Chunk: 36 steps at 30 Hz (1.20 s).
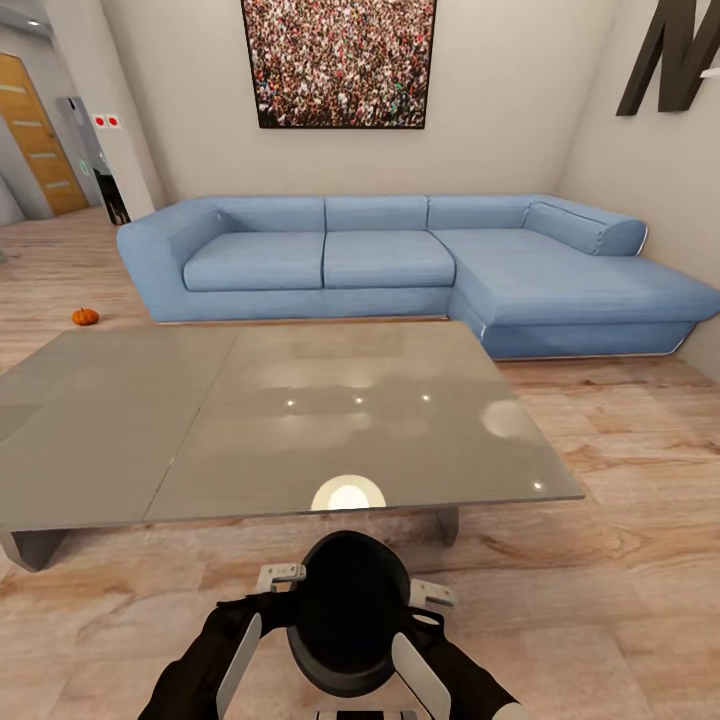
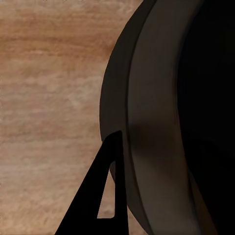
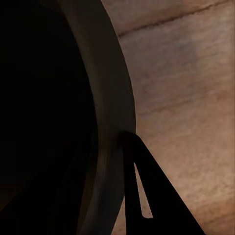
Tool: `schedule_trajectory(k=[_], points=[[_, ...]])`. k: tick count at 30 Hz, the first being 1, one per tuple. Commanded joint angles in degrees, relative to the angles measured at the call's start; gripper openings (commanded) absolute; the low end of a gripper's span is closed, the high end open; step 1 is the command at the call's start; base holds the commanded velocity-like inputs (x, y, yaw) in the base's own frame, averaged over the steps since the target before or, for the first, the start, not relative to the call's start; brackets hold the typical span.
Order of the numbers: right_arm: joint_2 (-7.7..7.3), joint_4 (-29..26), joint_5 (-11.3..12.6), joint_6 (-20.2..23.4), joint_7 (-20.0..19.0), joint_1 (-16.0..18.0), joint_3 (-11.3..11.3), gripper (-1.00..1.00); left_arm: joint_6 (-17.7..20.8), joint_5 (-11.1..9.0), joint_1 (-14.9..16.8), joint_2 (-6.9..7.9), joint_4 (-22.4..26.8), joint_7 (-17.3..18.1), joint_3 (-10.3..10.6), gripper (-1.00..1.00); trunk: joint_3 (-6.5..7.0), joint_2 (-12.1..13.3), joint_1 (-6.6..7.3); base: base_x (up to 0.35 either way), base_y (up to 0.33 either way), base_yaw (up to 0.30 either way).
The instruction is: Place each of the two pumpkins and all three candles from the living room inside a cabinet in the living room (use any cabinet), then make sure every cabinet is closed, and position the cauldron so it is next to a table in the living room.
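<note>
Wooden flooring beneath, both grippers clamp the cauldron (image 1: 348, 610), which should settle gently just short of the table (image 1: 120, 420) ahead.

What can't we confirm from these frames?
- Cauldron contents: interior is black in the head and wrist views.
- Gripper closure: each wrist view shows one finger outside the rim; the other is hidden.
- Pumpkin: head view, too small for detail.
</note>
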State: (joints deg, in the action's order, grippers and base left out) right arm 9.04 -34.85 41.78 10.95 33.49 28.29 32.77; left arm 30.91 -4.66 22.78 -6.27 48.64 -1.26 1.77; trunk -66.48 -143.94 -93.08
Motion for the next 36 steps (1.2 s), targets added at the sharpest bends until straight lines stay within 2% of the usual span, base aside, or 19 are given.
schedule_trajectory(k=[1,27,31,36], points=[[-0.04,-0.4,-0.6,0.2,0.4,0.1,0.2,-1.0,0.3,0.3,0.0,0.03,0.1,-0.2,0.0,-1.0,-0.04,0.0,0.02,0.047,0.0,0.0],[-0.08,-0.7,-0.6,0.2,0.4,0.1,0.2,-1.0,0.3,0.3,0.0,0.03,0.1,-0.2,0.0,-1.0,-0.04,0.0,0.02,0.052,0.009,0.0],[-0.08,-0.7,-0.6,0.2,0.4,0.1,0.2,-1.0,0.3,0.3,0.0,0.03,0.1,-0.2,0.0,-1.0,-0.93,-0.1,-0.09,0.0,0.0,0.0],[-0.08,-0.7,-0.6,0.2,0.4,0.1,0.2,-1.0,0.3,0.3,0.0,0.03,0.1,-0.2,0.0,-1.0,-0.93,-0.1,-0.09,0.0,0.0,0.0]])
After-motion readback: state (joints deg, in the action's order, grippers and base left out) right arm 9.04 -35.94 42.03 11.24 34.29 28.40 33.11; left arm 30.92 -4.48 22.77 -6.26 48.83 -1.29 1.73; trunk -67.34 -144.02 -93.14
